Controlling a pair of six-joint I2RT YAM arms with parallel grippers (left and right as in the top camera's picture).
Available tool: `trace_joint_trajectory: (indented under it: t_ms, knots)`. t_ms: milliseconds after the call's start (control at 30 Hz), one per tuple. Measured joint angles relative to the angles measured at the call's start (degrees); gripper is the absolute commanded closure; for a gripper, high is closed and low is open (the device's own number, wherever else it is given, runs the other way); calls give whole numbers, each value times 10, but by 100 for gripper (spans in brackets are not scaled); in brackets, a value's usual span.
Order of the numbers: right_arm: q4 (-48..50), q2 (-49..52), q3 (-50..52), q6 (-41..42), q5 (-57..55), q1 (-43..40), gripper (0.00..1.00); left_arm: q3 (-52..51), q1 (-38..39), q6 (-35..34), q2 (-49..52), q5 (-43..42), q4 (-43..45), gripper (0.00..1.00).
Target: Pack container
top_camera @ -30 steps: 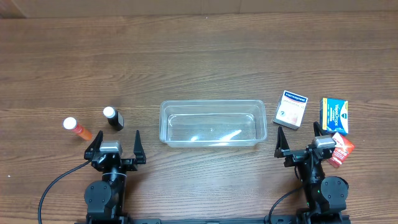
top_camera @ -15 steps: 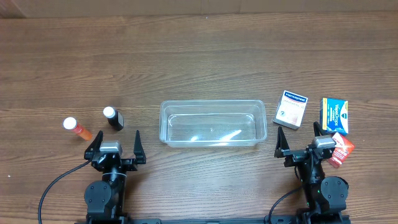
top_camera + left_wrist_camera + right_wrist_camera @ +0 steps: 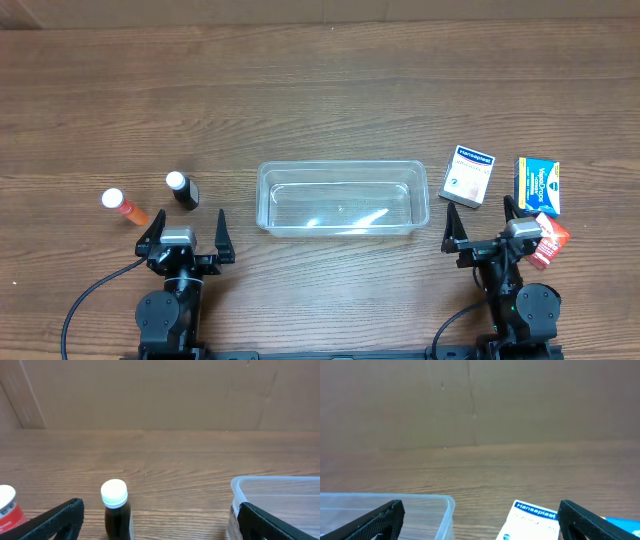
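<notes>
Clear container (image 3: pixel 342 200) is seen at table centre. L gripper (image 3: pixel 190 226) is held near its front-left corner, jaws spread wide; R gripper (image 3: pixel 480 222) near front-right, equally wide. Dark bottle (image 3: pixel 183 190) & orange bottle (image 3: pixel 124 205) are set left of it; white box (image 3: pixel 470 175), blue box (image 3: pixel 537 185) & red packet (image 3: pixel 548 240) to its right.

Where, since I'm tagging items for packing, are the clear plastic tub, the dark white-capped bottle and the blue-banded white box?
Clear plastic rectangular tub (image 3: pixel 340 200): overhead view, bare floor.
Dark bottle with white cap (image 3: pixel 186 194): overhead view, dark body.
White box with blue band (image 3: pixel 469 178): overhead view, white face.
</notes>
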State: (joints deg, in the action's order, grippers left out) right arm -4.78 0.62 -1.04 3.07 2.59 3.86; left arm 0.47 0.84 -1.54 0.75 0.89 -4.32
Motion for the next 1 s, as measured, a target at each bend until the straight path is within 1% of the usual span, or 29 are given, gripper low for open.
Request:
trace_joint_trajectory:
  t_ms: [100,133,167,200,233,300,333,367,400,433,467,500,533,567,600,633,667,733,800,867,1000]
  knots:
    - [-24,1,-2,33,0,0,0,9,0,-31,0,0,-26,0]
    - [-50,6,-13,37,0,0,0,27,0,-41,0,0,-62,0]
    - [-71,21,-36,41,0,0,0,60,0,-47,0,-1,-108,0]
    - [-99,34,-62,49,0,0,0,81,0,-52,1,-1,-128,0]
    - [-118,67,-104,60,0,0,0,125,0,-61,9,-2,-165,0]
    - [-174,130,-181,76,0,0,0,199,0,-68,36,-2,-207,0]
    - [-191,177,-228,81,0,0,0,267,0,-69,83,-2,-234,0]
    - [-241,215,-272,85,0,0,0,306,0,-69,116,-2,-261,0]
    - [-287,275,-332,89,0,0,0,351,0,-70,157,-1,-303,0]
    - [-330,313,-370,91,1,-1,0,400,0,-69,210,0,-348,0]
    - [-394,384,-443,90,2,-3,0,463,0,-68,279,1,-395,0]
    - [-424,425,-479,91,2,-5,0,504,0,-68,330,2,-424,0]
    - [-443,459,-510,91,1,-7,0,545,0,-68,373,3,-471,0]
    - [-526,526,-588,91,2,-12,0,633,0,-68,454,2,-561,0]
    - [-551,572,-637,91,1,-13,0,702,0,-68,522,3,-595,0]
    - [-589,615,-682,89,0,-15,0,744,0,-68,563,2,-643,0]
    - [-603,645,-704,89,0,-16,0,786,0,-67,606,2,-689,0]
    - [-605,682,-712,89,-1,-16,0,816,0,-66,650,9,-708,0]
    - [-607,700,-712,89,-1,-16,0,821,-1,-72,691,23,-706,0]
    - [-608,700,-712,89,0,-16,0,822,-12,-75,726,29,-702,0]
    - [-610,700,-712,89,-1,-16,0,823,-46,-76,826,43,-687,0]
